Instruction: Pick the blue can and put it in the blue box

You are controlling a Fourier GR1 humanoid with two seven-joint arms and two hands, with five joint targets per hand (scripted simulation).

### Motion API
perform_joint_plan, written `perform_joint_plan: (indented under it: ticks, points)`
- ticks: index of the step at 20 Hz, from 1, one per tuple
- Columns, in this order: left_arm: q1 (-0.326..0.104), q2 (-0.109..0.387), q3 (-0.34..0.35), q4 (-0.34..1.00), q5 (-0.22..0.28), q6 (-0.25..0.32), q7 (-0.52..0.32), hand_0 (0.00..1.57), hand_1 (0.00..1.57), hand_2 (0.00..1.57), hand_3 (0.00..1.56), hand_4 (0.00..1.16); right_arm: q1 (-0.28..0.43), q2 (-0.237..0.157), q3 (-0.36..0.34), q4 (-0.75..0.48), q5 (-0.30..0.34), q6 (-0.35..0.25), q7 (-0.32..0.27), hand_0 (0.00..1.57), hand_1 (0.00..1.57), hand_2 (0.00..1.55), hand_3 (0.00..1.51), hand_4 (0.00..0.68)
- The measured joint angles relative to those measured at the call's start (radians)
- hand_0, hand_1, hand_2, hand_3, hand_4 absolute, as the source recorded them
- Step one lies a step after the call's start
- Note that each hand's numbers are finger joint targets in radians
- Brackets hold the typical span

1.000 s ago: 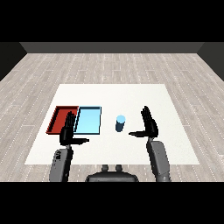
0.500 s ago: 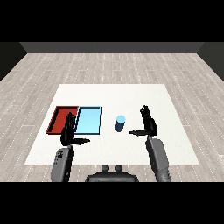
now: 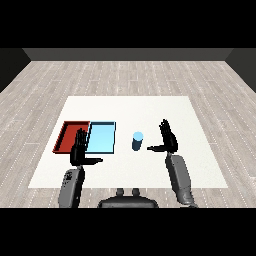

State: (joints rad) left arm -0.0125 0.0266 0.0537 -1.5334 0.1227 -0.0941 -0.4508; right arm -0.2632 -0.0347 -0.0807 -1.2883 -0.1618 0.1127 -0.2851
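Note:
The blue can [image 3: 137, 141] stands upright on the white table, just right of the light blue tray [image 3: 102, 138]. My right hand [image 3: 168, 138] is open to the right of the can, fingers up and thumb pointing toward it, with a small gap between them. At the near left, my left hand [image 3: 79, 149] is open, hovering over the near edges of the light blue tray and the red tray [image 3: 70, 137]. Both trays hold nothing.
The red tray lies directly left of the light blue tray, touching it. The white table [image 3: 130, 110] stretches bare behind the trays and can. Grey wooden floor surrounds the table.
My right hand has edged slightly left toward the can. The left hand and the can stay where they were.

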Motion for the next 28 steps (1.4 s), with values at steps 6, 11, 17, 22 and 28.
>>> perform_joint_plan:
  ticks: [6, 11, 17, 22, 28]
  points:
    - [0.027, -0.001, -0.006, -0.047, 0.01, 0.0, 0.022, 0.0, 0.0, 0.0, 0.0, 0.0, -0.007, 0.014, 0.005, 0.067, -0.012, -0.012, -0.019, 0.0, 0.0, 0.0, 0.0, 0.0]
    - [0.028, 0.014, 0.014, -0.049, 0.029, -0.012, 0.023, 0.0, 0.0, 0.0, 0.0, 0.0, -0.034, 0.028, 0.027, 0.137, -0.035, -0.047, -0.026, 0.0, 0.0, 0.0, 0.0, 0.0]
    - [0.009, 0.013, 0.022, -0.044, 0.044, -0.015, 0.016, 0.0, 0.0, 0.0, 0.0, 0.0, -0.084, 0.032, 0.056, 0.221, -0.053, -0.09, -0.038, 0.0, 0.0, 0.0, 0.0, 0.0]
    - [0.012, 0.015, 0.029, -0.034, 0.049, -0.019, 0.007, 0.0, 0.0, 0.0, 0.0, 0.0, -0.101, 0.033, 0.067, 0.298, -0.077, -0.086, -0.089, 0.0, 0.0, 0.0, 0.0, 0.0]
    - [-0.008, 0.017, 0.029, -0.028, 0.045, -0.001, 0.012, 0.0, 0.0, 0.0, 0.0, 0.0, -0.122, 0.033, 0.096, 0.388, -0.102, -0.08, -0.136, 0.0, 0.0, 0.0, 0.0, 0.0]
